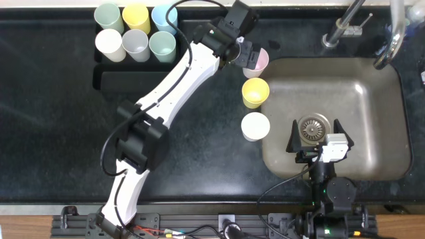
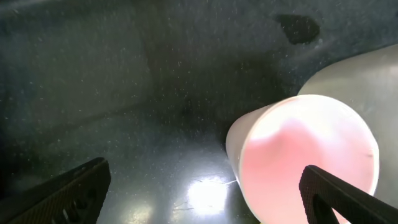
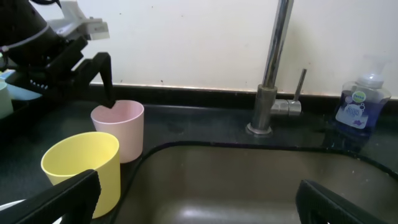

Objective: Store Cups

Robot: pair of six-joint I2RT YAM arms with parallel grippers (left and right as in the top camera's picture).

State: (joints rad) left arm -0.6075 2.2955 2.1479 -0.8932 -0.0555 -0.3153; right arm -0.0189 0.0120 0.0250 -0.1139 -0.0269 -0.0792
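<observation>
Pick step: at upper centre the left claw (image 1: 247, 58), spread wide, has one finger above the pink cup (image 1: 257, 63) on the bench (image 1: 53, 133) by the sink (image 1: 372, 86) corner. Next likely means closing on it, then carrying it to the black tray (image 1: 109, 81) at upper left.

You're working at a kitchen sink.
You have a dark speckled counter (image 1: 53, 133) with a steel sink (image 1: 365, 93) sunk into it, a round drain (image 1: 313, 126) in its floor and a tall chrome tap (image 3: 273, 62) behind the basin against a pale wall (image 3: 186, 37). A blue pump bottle of soap (image 3: 359, 106) stands near the tap, and coloured cups (image 1: 255, 91) sit beside the sink and in a black tray (image 1: 126, 76).
</observation>
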